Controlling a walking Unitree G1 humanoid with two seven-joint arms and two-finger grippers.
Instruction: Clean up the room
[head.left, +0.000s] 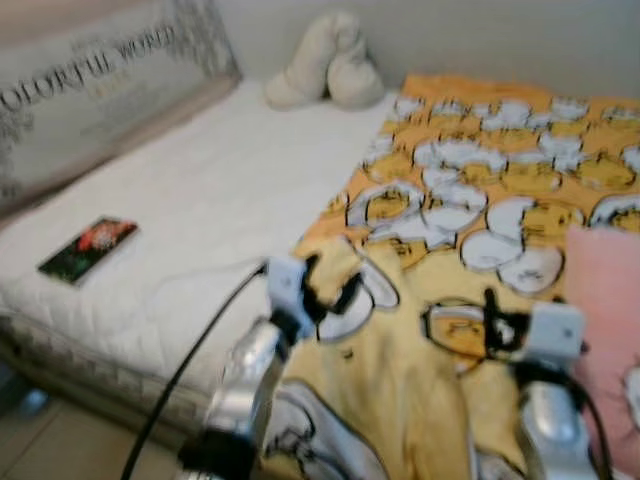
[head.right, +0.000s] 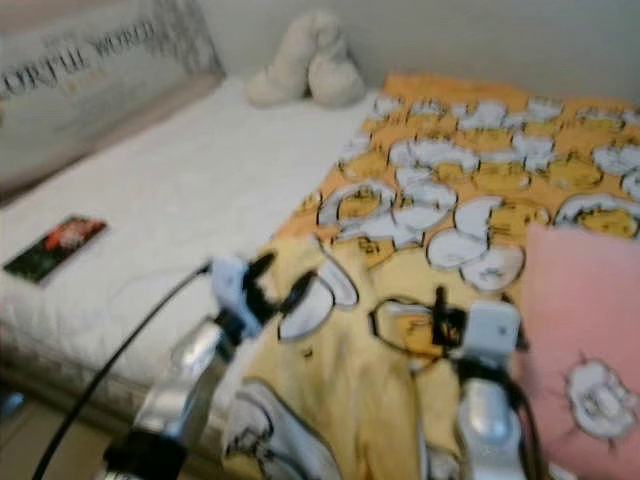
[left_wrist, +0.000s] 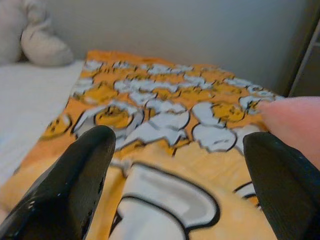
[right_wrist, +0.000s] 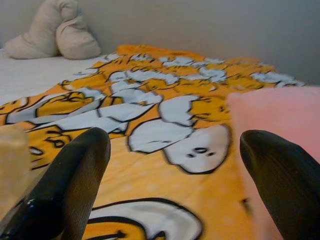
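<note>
Left gripper (head.left: 325, 290) and right gripper (head.left: 490, 325) both spread wide, holding nothing, low over the yellow blanket (head.left: 480, 200) on the bed (head.left: 200, 200).
Wrist views: fingers (left_wrist: 75, 185) just above the fabric. Looks soft and floppy, so I'd pinch the near edge.

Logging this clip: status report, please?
Left gripper and right gripper open, over the yellow blanket. Nothing gripped. Pink pillow beside right gripper; book lies apart on mattress.

White quilted mattress (head.left: 190, 215) against a plain pale wall (head.left: 480, 35) (soft, even light), tiled floor (head.left: 50, 445) below.
</note>
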